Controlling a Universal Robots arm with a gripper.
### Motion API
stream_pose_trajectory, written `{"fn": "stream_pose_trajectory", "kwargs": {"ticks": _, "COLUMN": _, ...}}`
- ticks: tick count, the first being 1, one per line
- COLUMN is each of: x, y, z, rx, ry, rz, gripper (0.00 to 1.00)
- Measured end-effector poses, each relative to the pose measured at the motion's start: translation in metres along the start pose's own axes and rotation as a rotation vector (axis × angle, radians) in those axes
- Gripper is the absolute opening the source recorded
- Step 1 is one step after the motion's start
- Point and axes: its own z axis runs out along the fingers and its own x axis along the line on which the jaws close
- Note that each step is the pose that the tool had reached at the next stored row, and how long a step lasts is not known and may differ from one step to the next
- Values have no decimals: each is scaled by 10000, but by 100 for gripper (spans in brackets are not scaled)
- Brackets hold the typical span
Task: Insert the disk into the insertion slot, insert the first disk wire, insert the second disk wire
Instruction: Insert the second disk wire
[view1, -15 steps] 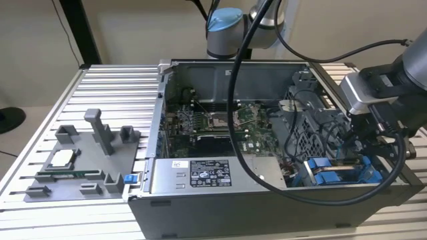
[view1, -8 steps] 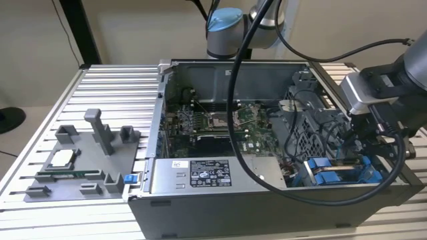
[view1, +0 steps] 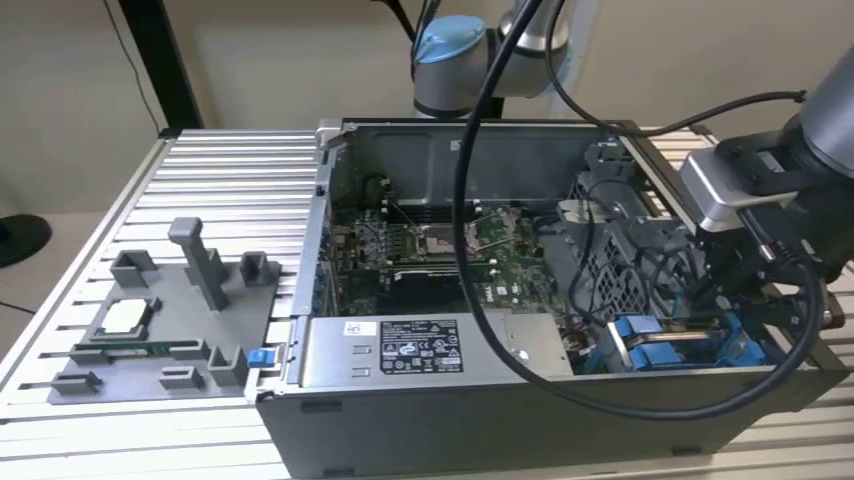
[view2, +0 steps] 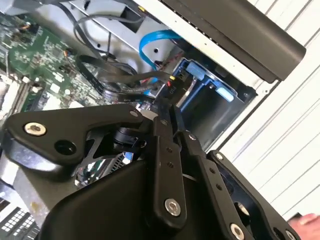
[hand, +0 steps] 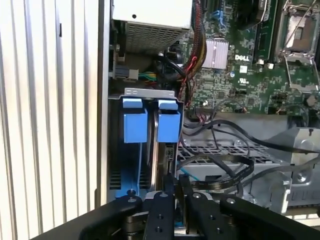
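The disk (hand: 161, 152) stands on edge in its blue carrier (hand: 168, 125) inside the insertion slot (hand: 148, 92), a grey metal bay with blue rails at the case's corner on the exterior view's right (view1: 667, 345). A second blue carrier (hand: 135, 125) sits beside it. My gripper (hand: 176, 184) hangs just over the disk's end, with its fingers (view2: 162, 125) pressed together. I cannot see anything pinched between them. Black flat wires (hand: 220, 172) and a blue wire (view2: 155, 37) lie loose right beside the fingertips. In the exterior view the gripper (view1: 707, 305) reaches down into the bay.
The open computer case (view1: 320, 200) lies on a slatted metal table (view1: 214, 170). A grey labelled power-supply box (view1: 400, 350) and the motherboard (view1: 427, 250) sit beside the bay. A grey fixture tray (view1: 147, 330) stands on the exterior view's left. The arm's black cable (view1: 534, 370) loops over the case.
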Motion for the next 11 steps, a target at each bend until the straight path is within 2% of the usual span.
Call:
{"fn": "stream_pose_trajectory", "kwargs": {"ticks": 3, "x": -33, "y": 29, "z": 22, "rx": -8, "ry": 230, "rz": -24, "gripper": 0}}
{"fn": "stream_pose_trajectory", "kwargs": {"ticks": 6, "x": -54, "y": 63, "z": 56, "rx": -13, "ry": 384, "rz": -34, "gripper": 0}}
{"fn": "stream_pose_trajectory", "kwargs": {"ticks": 8, "x": -77, "y": 77, "z": 91, "rx": -14, "ry": 436, "rz": -32, "gripper": 0}}
{"fn": "stream_pose_trajectory", "kwargs": {"ticks": 11, "x": -111, "y": 80, "z": 132, "rx": 27, "ry": 437, "rz": -37, "gripper": 0}}
